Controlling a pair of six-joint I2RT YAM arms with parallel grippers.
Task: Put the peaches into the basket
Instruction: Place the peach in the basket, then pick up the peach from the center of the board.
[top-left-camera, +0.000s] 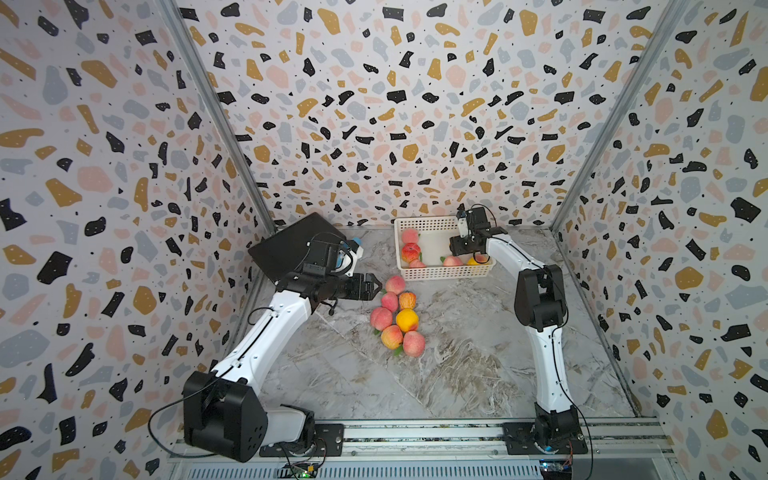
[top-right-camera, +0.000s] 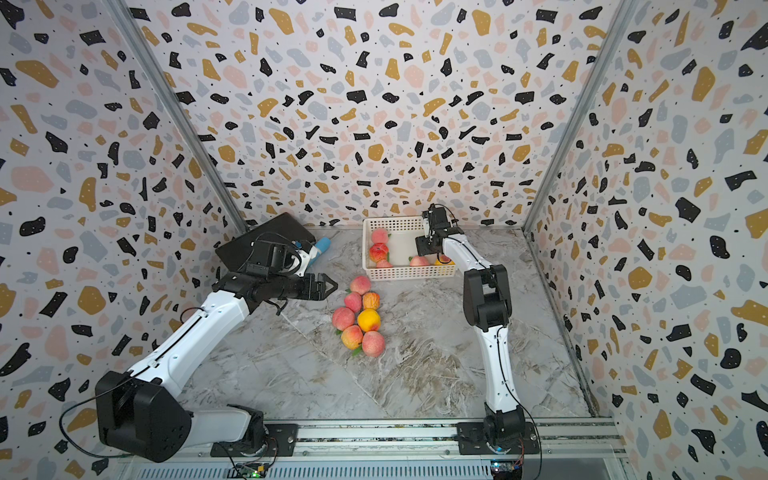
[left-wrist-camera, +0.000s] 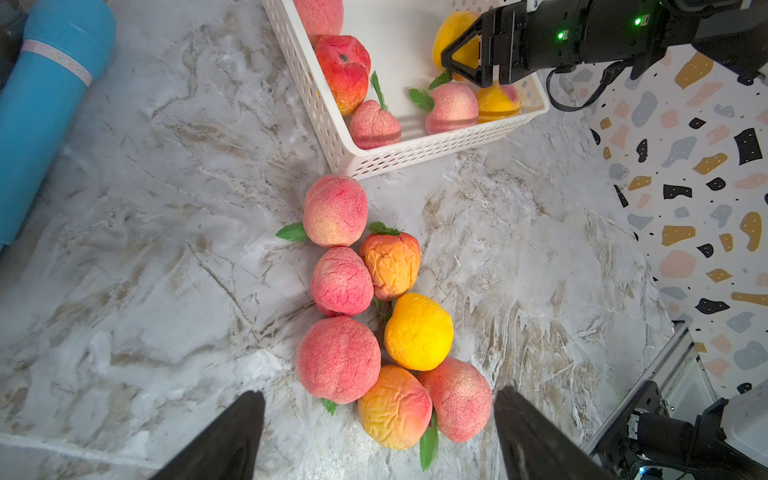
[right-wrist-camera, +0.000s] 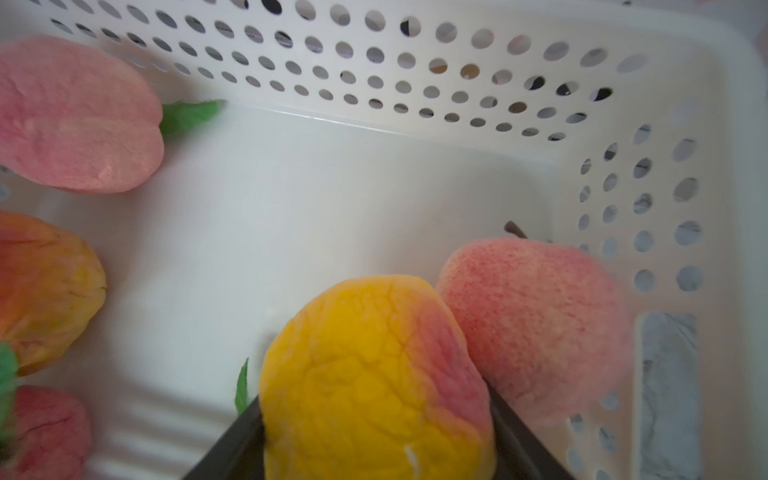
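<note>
Several peaches (top-left-camera: 407, 320) (top-right-camera: 368, 320) (left-wrist-camera: 417, 332) lie bunched on the marble table in front of the white basket (top-left-camera: 446, 272) (top-right-camera: 409, 272) (left-wrist-camera: 415, 156). My left gripper (top-left-camera: 379, 286) (top-right-camera: 334, 286) (left-wrist-camera: 380, 392) hovers open at the left of this bunch, holding nothing. More peaches (left-wrist-camera: 345, 70) rest in the basket. My right gripper (top-left-camera: 460, 248) (top-right-camera: 426, 248) (right-wrist-camera: 376, 411) reaches into the basket's right half and is shut on a yellow, pink-blushed peach (right-wrist-camera: 365, 374) (left-wrist-camera: 453, 37). A pink peach (right-wrist-camera: 536, 324) lies beside it against the basket wall (right-wrist-camera: 374, 83).
A blue cylinder (top-left-camera: 356, 243) (left-wrist-camera: 45, 104) lies at the back left beside a flat black case (top-left-camera: 286, 245). Patterned walls close in three sides. A metal rail (top-left-camera: 415, 436) with both arm bases runs along the front.
</note>
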